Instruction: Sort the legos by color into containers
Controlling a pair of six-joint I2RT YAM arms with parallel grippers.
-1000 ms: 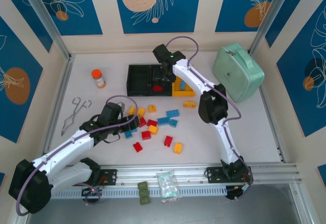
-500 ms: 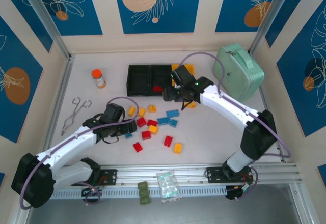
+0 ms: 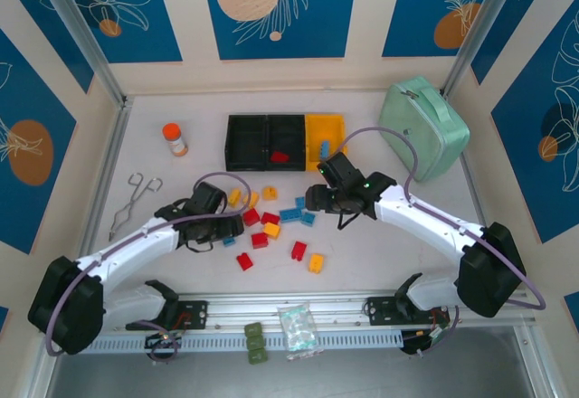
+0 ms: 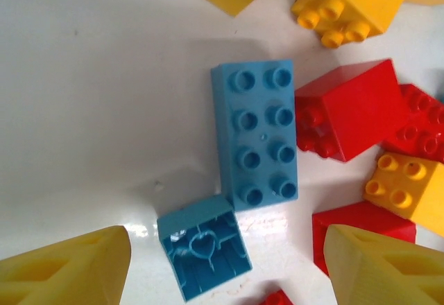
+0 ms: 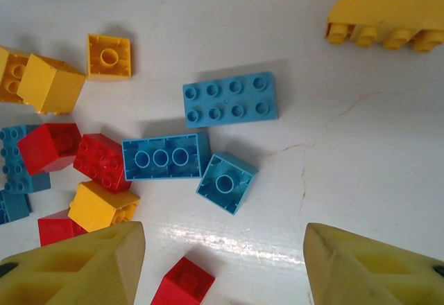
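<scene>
On the white table (image 3: 380,262) between the arms, the legos (image 3: 260,240) lie scattered: red, yellow and blue, studded. From above, three joined containers (image 3: 267,140) show, two black and one yellow, with a red brick (image 3: 280,156) in the middle one. The left wrist view picks out an eight-stud blue brick (image 4: 255,135) and a small upturned blue brick (image 4: 203,255). The left gripper (image 4: 225,267) and right gripper (image 5: 222,263) both gape, holding nothing

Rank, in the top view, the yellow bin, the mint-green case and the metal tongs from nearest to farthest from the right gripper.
1. yellow bin: just behind the right gripper.
2. mint-green case: back right.
3. metal tongs: far left.
</scene>
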